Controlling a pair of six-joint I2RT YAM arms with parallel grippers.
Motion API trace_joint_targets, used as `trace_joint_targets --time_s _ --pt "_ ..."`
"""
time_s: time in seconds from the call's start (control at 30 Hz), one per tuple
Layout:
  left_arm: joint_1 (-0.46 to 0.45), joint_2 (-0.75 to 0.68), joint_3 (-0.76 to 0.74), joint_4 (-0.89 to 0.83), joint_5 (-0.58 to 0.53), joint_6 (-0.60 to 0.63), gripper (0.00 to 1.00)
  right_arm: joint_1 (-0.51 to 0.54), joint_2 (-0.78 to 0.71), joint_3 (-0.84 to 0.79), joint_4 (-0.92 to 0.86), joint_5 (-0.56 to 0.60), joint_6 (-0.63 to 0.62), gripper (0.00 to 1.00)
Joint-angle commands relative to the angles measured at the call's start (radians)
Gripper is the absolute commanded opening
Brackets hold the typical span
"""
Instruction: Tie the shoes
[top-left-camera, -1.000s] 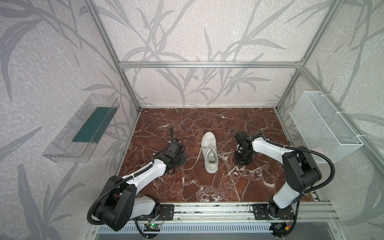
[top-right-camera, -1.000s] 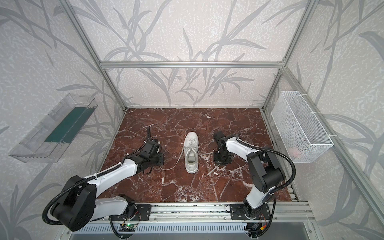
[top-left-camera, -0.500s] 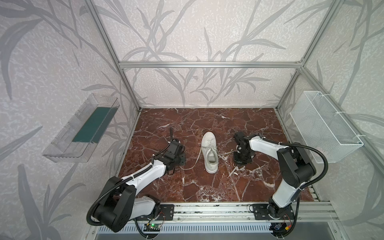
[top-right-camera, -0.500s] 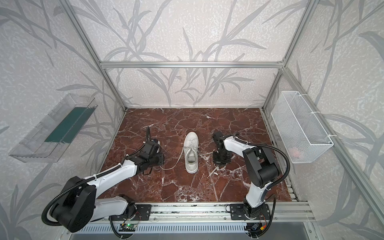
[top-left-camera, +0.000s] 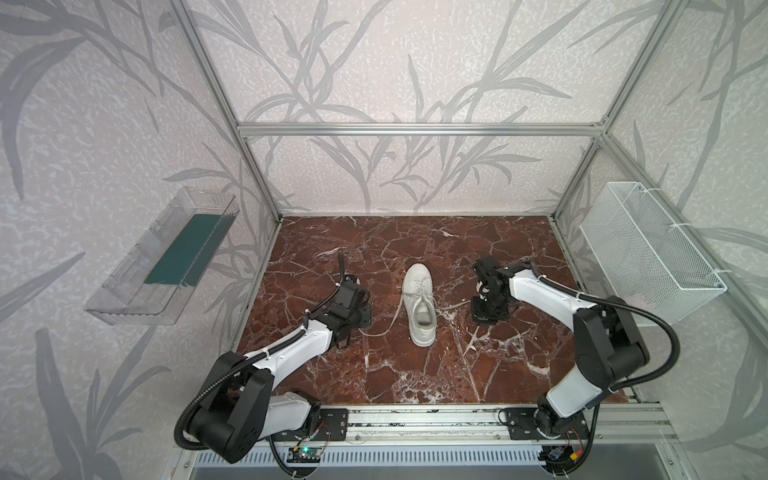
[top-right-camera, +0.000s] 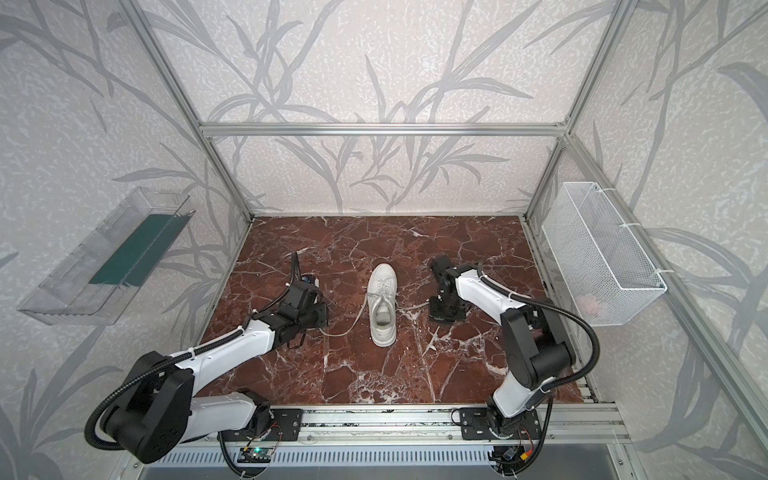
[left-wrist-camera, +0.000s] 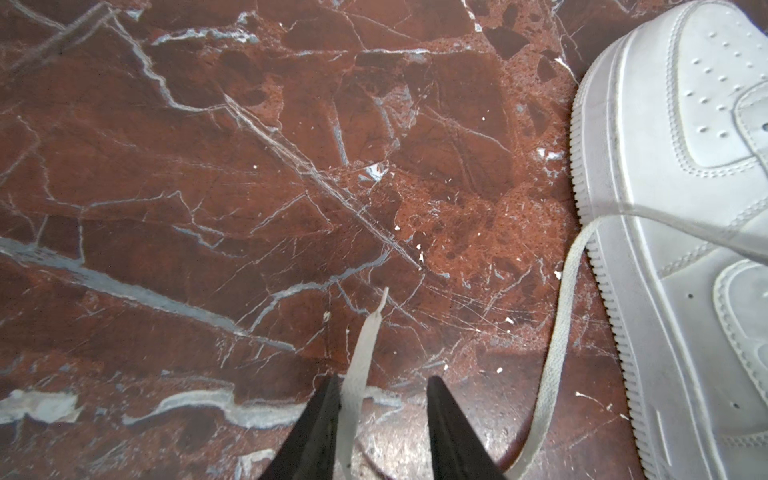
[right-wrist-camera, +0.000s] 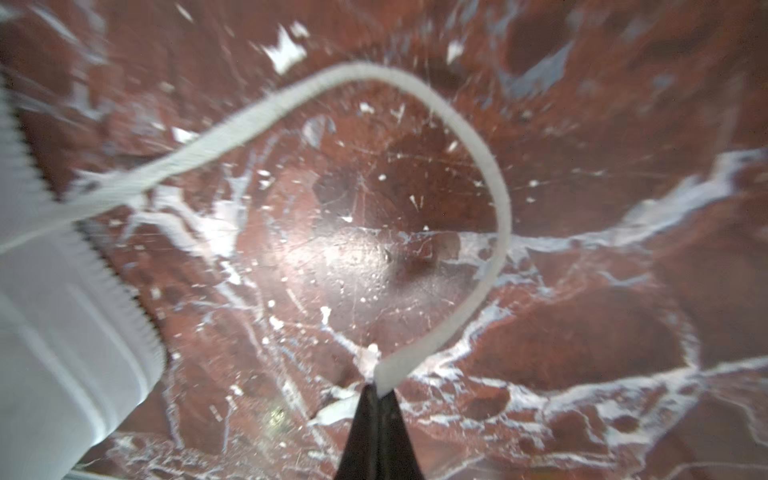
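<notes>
Though both arms are bent low over the red marble tabletop (top-left-camera: 415, 374), only one of them has hold of anything. The white sneaker (top-left-camera: 419, 305) stands on its sole near the middle of the tabletop, toe towards the back edge and heel towards the front. Its laces are untied and trail off to either side.

The left lace (top-left-camera: 388, 322) sags across the marble to the left claw (top-left-camera: 360, 322), which is down by the surface on the sneaker's left. In the left wrist view that claw (left-wrist-camera: 383, 386) stands apart. The lace's end (left-wrist-camera: 361, 345) lies flat between the fingers (left-wrist-camera: 316, 436), close against one and clear of the other.

The right lace (top-left-camera: 455, 306) runs the shorter way to the right claw (top-left-camera: 484, 309), just off the sneaker's right side. In the blurred right wrist view this claw (right-wrist-camera: 376, 395) is pinched together on the lace (right-wrist-camera: 496, 199), which curves in a wide loop back to the sole.
</notes>
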Motion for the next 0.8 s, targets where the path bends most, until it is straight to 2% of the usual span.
trace_joint_targets --time_s 0.0,0.13,0.23,0.3,0.4,0.47,0.57,0.77 --pt "0.007 0.008 0.035 0.018 -0.02 -0.025 0.45 -0.005 -0.078 0.091 -0.076 -0.03 -0.007 0.0" --pt "0.006 -0.018 0.012 0.016 -0.014 -0.046 0.65 -0.005 -0.099 0.162 -0.077 -0.101 0.012 0.0" --pt "0.007 -0.069 -0.027 0.024 -0.004 -0.05 0.71 -0.002 -0.108 0.206 -0.06 -0.148 0.042 0.0" --pt "0.009 -0.116 -0.039 -0.019 -0.049 -0.06 0.77 0.004 -0.11 0.242 -0.053 -0.168 0.055 0.0" --pt "0.032 -0.187 -0.065 -0.075 -0.098 -0.095 0.83 0.012 -0.114 0.293 -0.046 -0.191 0.073 0.0" --pt "0.079 -0.222 -0.092 -0.087 -0.066 -0.125 0.84 0.013 -0.117 0.319 -0.042 -0.197 0.081 0.0" --pt "0.153 -0.259 -0.121 -0.106 -0.042 -0.156 0.84 0.013 -0.12 0.338 -0.043 -0.179 0.081 0.0" --pt "0.275 -0.274 -0.107 -0.211 -0.088 -0.196 0.87 -0.004 -0.126 0.344 -0.083 -0.125 0.043 0.0"
